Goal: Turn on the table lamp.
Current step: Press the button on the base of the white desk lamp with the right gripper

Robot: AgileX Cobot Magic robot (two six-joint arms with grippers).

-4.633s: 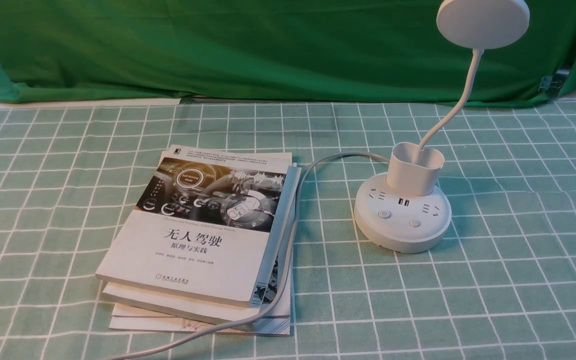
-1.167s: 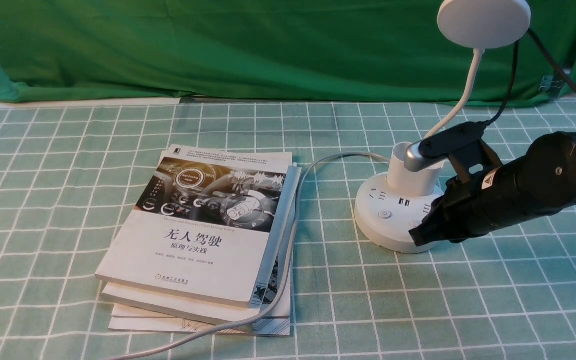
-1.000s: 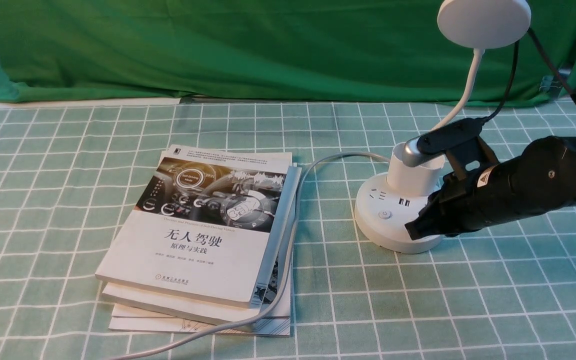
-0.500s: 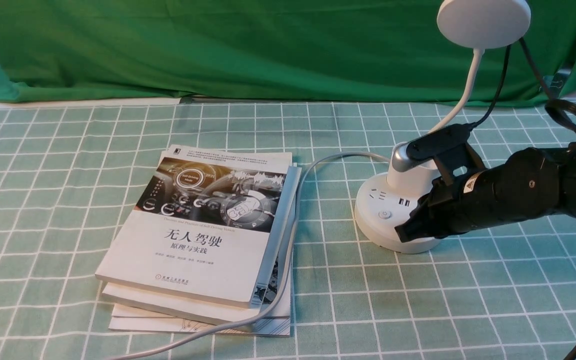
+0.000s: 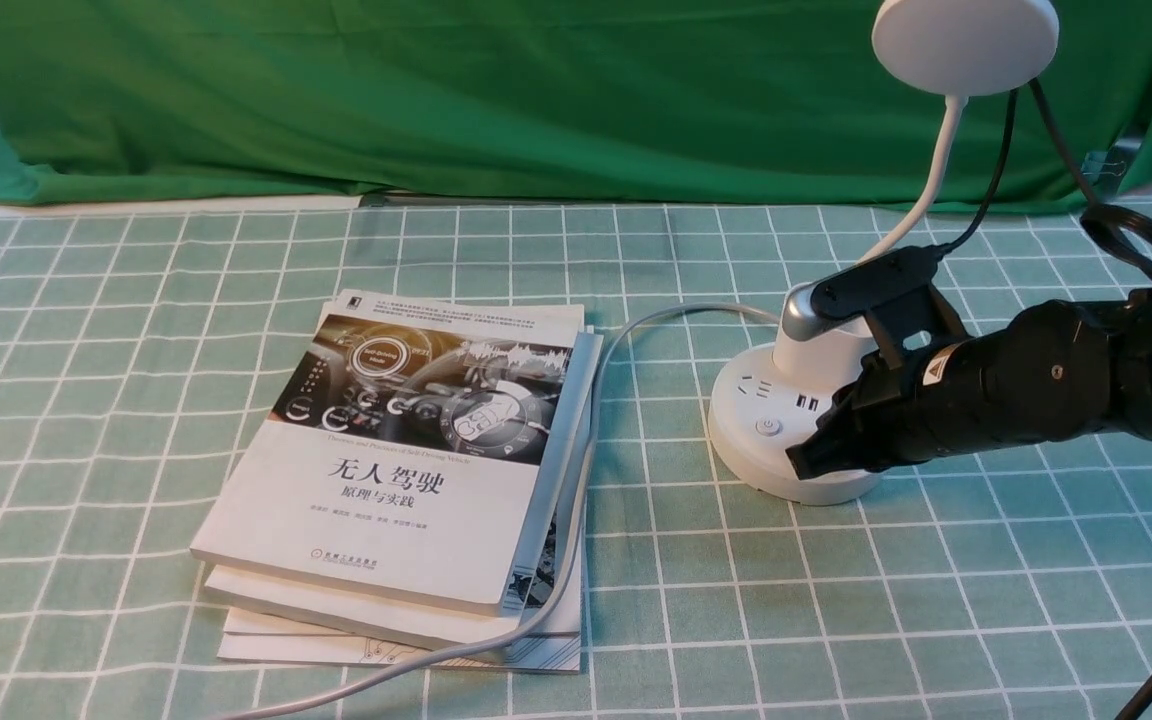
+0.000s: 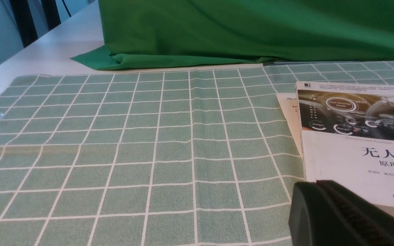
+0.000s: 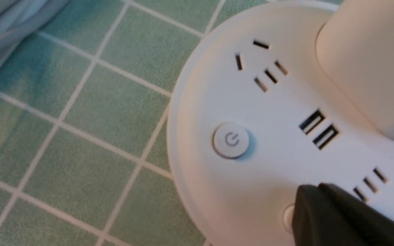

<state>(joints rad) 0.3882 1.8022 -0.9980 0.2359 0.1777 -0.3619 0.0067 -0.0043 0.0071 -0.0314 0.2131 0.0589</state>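
Observation:
The white table lamp stands at the right: disc head [image 5: 965,45], thin gooseneck [image 5: 921,195], cup holder [image 5: 816,360] and round puck base [image 5: 756,440]. Its head looks unlit. A power button [image 5: 766,427] [image 7: 231,140] sits on the base's near left. My right gripper [image 5: 801,462] [image 7: 315,194] is shut, its black tip lying over the base's near right, covering most of the second button [image 7: 288,217]. My left gripper [image 6: 315,189] is shut and empty, raised beside the books.
A stack of books [image 5: 406,470] [image 6: 357,136] lies at centre-left. The lamp's white cord [image 5: 576,500] runs over the books' right edge toward the near table edge. A green cloth backdrop [image 5: 536,100] hangs behind the checked tablecloth.
My right arm came in from the right and slid its shut tip leftward over the lamp base's near right side. The lamp head stays unlit.

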